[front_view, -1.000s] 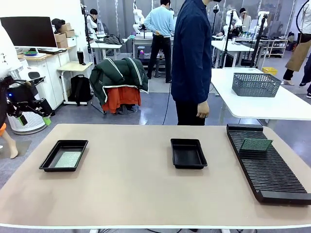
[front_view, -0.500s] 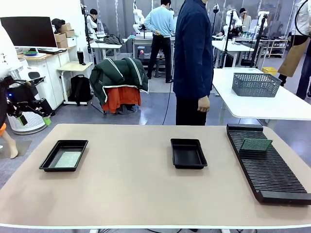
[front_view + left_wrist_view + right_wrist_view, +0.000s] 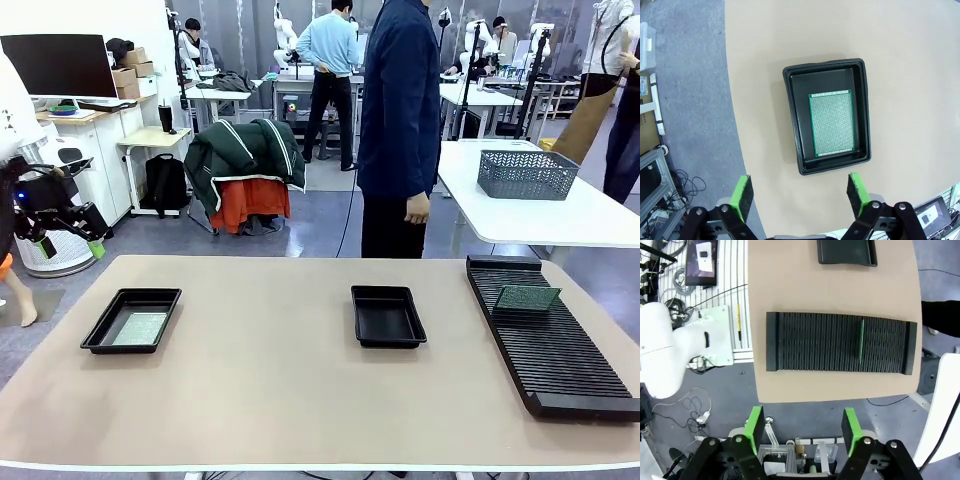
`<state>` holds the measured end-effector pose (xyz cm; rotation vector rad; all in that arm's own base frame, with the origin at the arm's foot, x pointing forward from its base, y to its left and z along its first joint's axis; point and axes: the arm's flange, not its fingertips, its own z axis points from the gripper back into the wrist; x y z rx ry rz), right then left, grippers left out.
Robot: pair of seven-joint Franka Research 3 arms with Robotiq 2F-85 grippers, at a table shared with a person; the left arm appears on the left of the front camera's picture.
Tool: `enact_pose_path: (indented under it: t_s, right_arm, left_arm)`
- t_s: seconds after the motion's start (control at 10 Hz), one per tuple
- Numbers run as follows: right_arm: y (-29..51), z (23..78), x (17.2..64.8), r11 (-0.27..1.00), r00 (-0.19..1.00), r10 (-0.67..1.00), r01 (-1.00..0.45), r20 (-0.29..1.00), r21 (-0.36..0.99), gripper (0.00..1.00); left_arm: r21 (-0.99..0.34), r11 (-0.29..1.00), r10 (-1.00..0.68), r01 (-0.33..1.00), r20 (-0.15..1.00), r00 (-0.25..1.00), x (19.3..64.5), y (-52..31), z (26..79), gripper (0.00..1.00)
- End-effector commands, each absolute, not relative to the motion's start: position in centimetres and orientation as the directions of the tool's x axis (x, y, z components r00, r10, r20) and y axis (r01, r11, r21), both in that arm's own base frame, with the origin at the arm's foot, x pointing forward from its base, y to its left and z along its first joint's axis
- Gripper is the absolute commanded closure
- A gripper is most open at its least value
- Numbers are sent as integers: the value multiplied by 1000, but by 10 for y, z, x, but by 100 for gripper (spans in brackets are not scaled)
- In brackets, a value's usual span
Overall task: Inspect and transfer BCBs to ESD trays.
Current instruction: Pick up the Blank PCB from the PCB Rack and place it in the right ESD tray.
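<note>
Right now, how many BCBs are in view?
2. One BCB lies flat in the left ESD tray; the other BCB stands in the slotted rack, toward its far end. None seems hidden.

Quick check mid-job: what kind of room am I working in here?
Likely a shared lab or workshop: white worktables behind, a large monitor at the side, and a slotted rack holding a BCB on our table.

Beige table (image 3: 270, 400) with left ESD tray (image 3: 103, 322), centre ESD tray (image 3: 388, 318), and a black, apparently slotted rack (image 3: 560, 360), right.
</note>
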<state>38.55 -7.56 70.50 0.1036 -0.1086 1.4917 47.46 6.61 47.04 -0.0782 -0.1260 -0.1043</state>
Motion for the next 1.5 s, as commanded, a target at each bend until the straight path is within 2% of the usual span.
enact_pose_path:
  t_s: [0.0,0.7,1.2,1.4]
  right_arm:
    - [-76,656,375,64,59,992,-997,111,-43,18]
    - [-78,522,388,44,34,997,-987,68,-157,18]
    - [-72,470,425,26,10,996,-983,91,-184,18]
    - [-62,450,440,31,20,998,-979,60,-202,18]
  left_arm:
    - [-71,992,-96,107,141,985,474,65,468,0]
    - [-71,992,-96,107,141,985,474,65,468,0]
    - [-71,992,-96,107,141,985,474,65,468,0]
    - [-71,992,-96,107,141,985,474,65,468,0]
